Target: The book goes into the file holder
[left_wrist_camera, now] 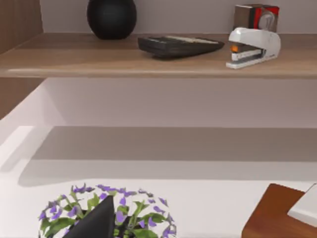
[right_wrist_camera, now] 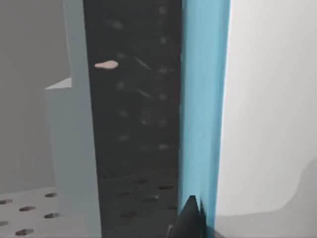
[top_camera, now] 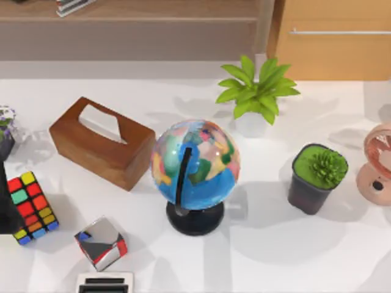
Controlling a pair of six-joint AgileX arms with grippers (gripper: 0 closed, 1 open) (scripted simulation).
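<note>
Book (right_wrist_camera: 204, 109) stands on edge inside file holder (right_wrist_camera: 69, 148).

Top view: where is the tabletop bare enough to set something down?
Free: right front, between the globe and the dark succulent pot; also behind the tissue box. Crowded: left front, by the Rubik's cube and mirrored cube.

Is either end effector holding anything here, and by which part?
The right end effector sits at the teal book's edge by the file holder; an actual grip cannot be told.
</note>
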